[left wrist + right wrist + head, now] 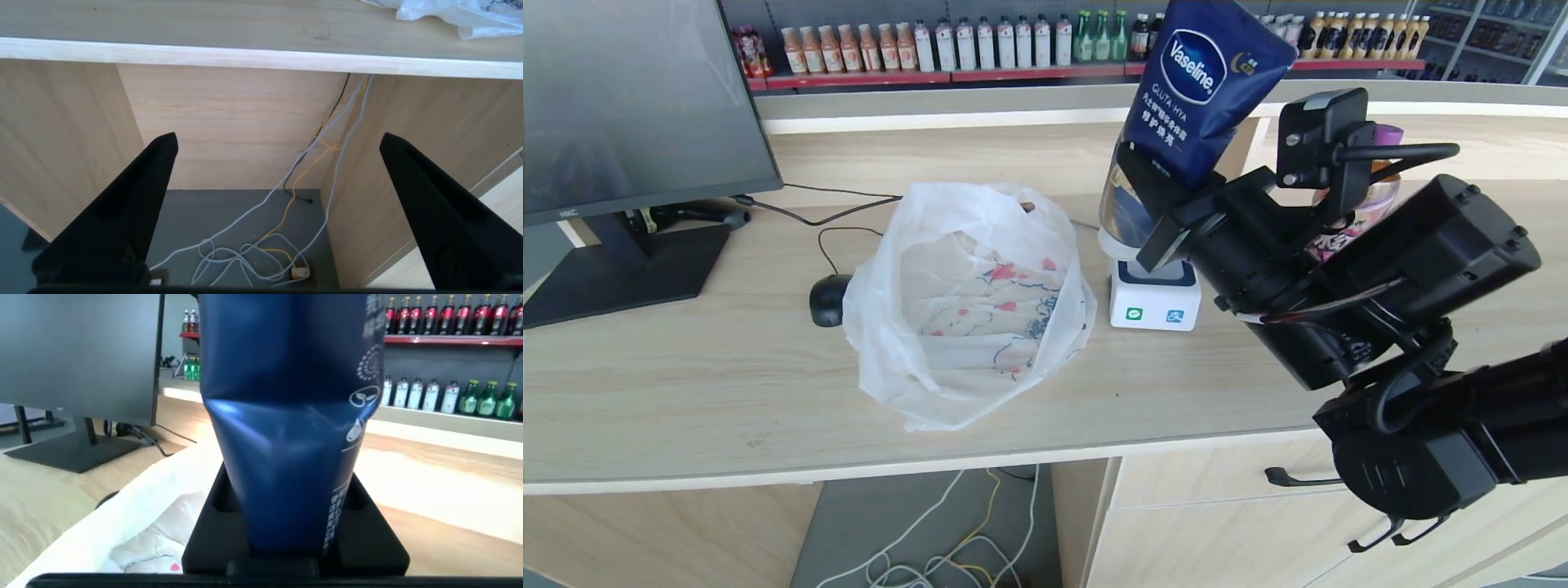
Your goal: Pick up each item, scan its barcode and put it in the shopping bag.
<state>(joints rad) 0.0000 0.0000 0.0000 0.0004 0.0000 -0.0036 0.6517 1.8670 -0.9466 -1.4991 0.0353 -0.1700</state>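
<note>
The right gripper (1168, 204) clamps the lower end of a dark blue pouch (1201, 90), white oval logo and lettering, upright above the white scanner box (1156, 300) beside the shopping bag (968, 302). The left gripper (278, 212) hangs spread wide out past the counter's front edge.

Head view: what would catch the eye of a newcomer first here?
The blue pouch stands out first, clamped in the right gripper and held above a small white box on the counter. Next comes the open white shopping bag, lying beside that box toward the robot's left.
</note>
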